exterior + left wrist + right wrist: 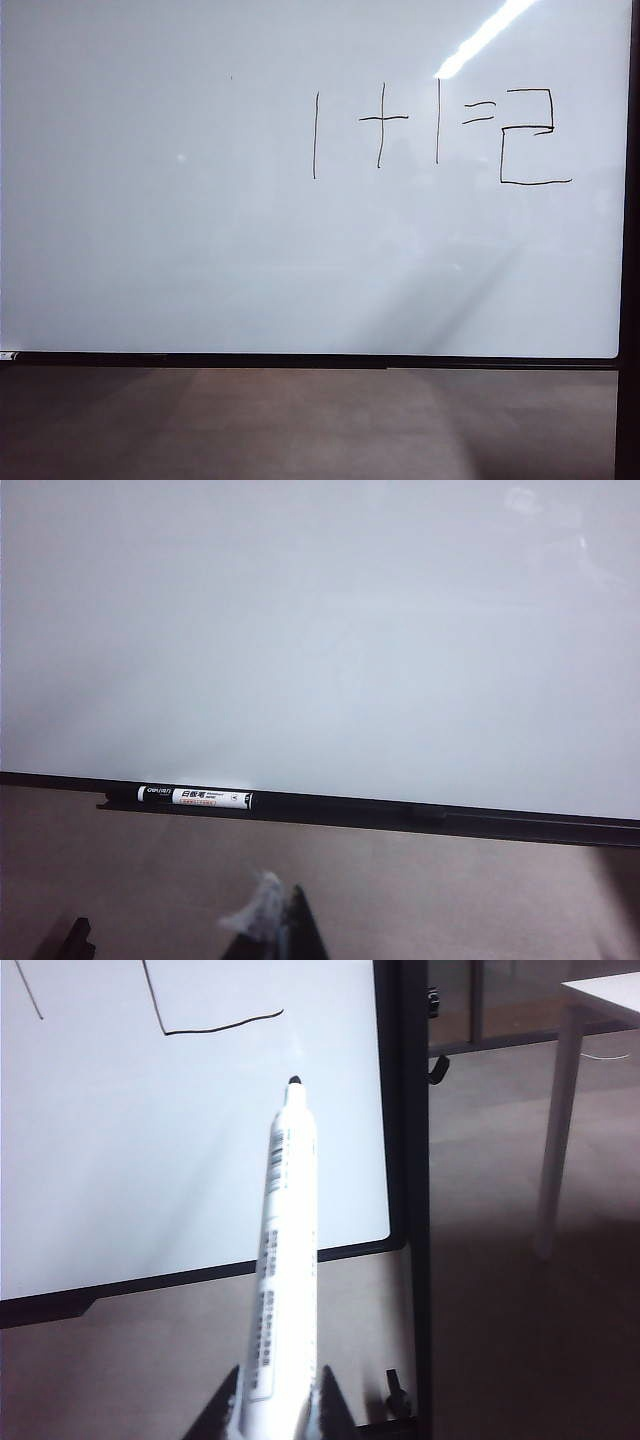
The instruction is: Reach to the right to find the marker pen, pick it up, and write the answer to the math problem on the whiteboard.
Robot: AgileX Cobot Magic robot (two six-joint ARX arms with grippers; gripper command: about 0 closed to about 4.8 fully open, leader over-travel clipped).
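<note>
Whiteboard [200, 250] fills ext. view; math problem [400, 125] in thin black strokes upper right, boxy answer [532, 135] just right of the equals sign, glare streak above.

Right claw [275, 1405] clamped on marker pen [282, 1240], white barrel, dark tip aimed at board, clear of surface, below the answer's bottom stroke near board's right frame edge.

Left claw [280, 925] low before the board, blurred, shut and empty. Second marker [195, 797] lying on the ledge at the frame's bottom edge.
</note>
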